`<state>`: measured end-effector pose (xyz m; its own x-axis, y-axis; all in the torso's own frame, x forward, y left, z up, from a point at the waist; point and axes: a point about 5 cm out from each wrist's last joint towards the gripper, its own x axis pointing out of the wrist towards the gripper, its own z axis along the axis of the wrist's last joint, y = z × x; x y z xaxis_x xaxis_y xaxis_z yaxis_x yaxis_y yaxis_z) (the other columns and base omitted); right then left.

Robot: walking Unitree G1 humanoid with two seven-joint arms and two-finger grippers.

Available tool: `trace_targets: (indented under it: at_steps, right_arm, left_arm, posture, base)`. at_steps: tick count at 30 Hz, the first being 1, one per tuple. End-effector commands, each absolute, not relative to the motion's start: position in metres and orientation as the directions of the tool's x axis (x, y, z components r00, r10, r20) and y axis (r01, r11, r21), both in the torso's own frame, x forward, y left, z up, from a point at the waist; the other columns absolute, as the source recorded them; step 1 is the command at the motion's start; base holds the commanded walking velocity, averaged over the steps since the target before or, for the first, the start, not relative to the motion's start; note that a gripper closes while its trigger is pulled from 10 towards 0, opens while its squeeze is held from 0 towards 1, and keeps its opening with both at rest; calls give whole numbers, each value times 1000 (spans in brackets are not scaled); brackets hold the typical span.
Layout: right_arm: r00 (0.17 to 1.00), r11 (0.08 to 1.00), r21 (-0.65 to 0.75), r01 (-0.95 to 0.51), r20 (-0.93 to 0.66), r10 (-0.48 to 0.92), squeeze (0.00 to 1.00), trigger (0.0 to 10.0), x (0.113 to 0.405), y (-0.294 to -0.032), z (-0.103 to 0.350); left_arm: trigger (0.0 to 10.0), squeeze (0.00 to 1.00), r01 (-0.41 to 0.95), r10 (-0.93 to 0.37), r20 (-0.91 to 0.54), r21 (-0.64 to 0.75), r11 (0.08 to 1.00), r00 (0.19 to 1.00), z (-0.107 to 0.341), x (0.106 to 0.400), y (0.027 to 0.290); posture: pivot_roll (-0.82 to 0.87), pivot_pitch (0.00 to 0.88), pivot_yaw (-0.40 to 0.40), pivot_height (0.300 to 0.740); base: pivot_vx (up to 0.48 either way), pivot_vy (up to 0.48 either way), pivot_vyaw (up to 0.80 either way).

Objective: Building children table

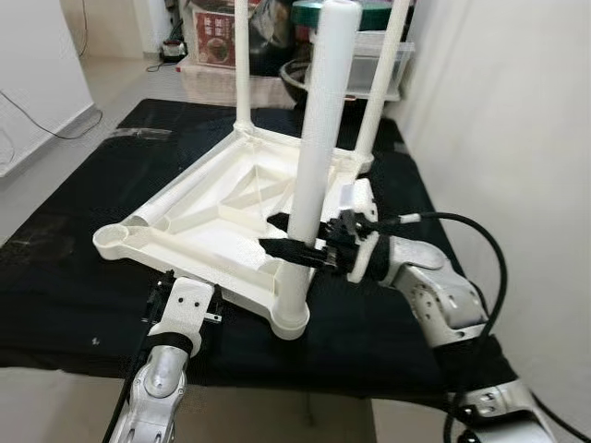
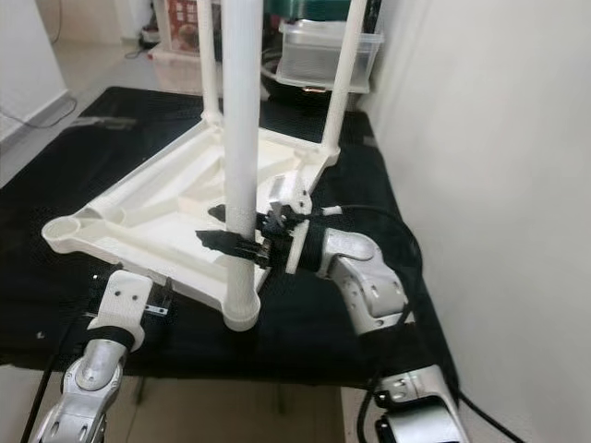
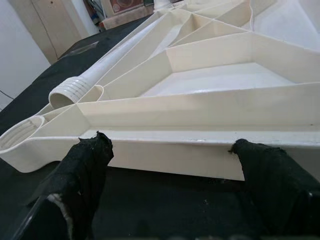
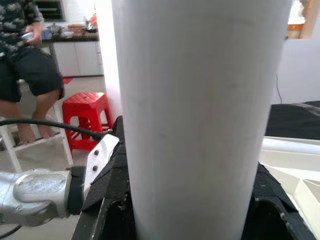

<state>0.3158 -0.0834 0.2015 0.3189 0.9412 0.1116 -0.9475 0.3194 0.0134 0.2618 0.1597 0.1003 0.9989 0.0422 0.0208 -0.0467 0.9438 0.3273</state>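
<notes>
Right end effector (image 1: 297, 249) clamped on near leg (image 1: 314, 157), axis vertical, socket straight below it. Left end effector (image 3: 170, 165) spread apart at tabletop (image 1: 212, 212) edge, just ahead. Right arm drives the seating, I'd say.

Silver arms, black cables, black padded fingers (image 3: 82, 170).
</notes>
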Motion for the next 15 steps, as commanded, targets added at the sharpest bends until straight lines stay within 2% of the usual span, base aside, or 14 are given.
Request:
trace_targets:
  at_steps: [1,2,3,4,5,6,9,10,11,13,14,15]
  right_arm:
    - [705,711,103,-695,-94,703,0,0,342,-90,158]
    - [705,711,103,-695,-94,703,0,0,342,-90,158]
    - [936,962,102,-255,-226,272,0,0,359,-128,140]
    - [936,962,102,-255,-226,272,0,0,359,-128,140]
    - [947,997,41,62,-317,-46,0,0,355,-160,122]
    - [906,974,-5,228,-365,-214,0,0,348,-179,112]
    - [895,969,-25,246,-378,-238,0,0,338,-185,106]
    - [897,985,-7,171,-412,-159,0,0,329,-177,102]
    - [910,998,32,62,-412,-44,0,10000,324,-163,104]
    - [936,975,130,-182,-280,212,0,10000,324,-136,125]
    - [936,975,130,-182,-280,212,0,10000,324,-136,125]
    - [937,955,162,-249,-211,280,0,10000,325,-128,134]
  left_arm:
    - [10000,0,-23,19,17,330,944,1000,99,261,154]
    - [10000,0,-23,19,17,330,944,1000,99,261,154]
    - [10000,0,-20,16,15,330,944,1000,98,260,153]
    - [10000,0,-20,16,15,330,944,1000,98,260,153]
    - [10000,0,-18,14,14,330,944,1000,98,260,153]
    - [10000,0,-17,14,14,329,944,1000,98,260,153]
    - [10000,0,-17,14,13,329,944,1000,98,259,153]
    - [10000,0,-17,15,11,330,944,1000,97,259,154]
    - [10000,0,-17,15,9,331,943,1000,97,258,155]
    - [10000,0,-15,14,7,332,943,1000,96,258,155]
    - [10000,0,-15,14,7,332,943,1000,96,258,155]
    - [10000,0,-15,13,7,331,943,1000,96,258,154]
  posture:
    - [38,0,-81,740]
    - [38,0,-81,740]
    - [35,0,-81,740]
    - [35,0,-81,740]
    - [42,0,-82,740]
    - [42,0,-82,740]
    - [34,0,-76,740]
    - [33,0,-76,740]
    - [28,0,-75,740]
    - [28,0,-75,740]
    - [28,0,-75,740]
    - [28,0,-75,740]
  base:
    - [0,0,0]
    - [0,0,0]
    - [0,0,0]
    - [0,0,0]
    - [0,0,0]
    - [0,0,0]
    - [0,0,0]
    - [0,0,0]
    - [0,0,0]
    - [0,0,0]
    - [0,0,0]
    - [0,0,0]
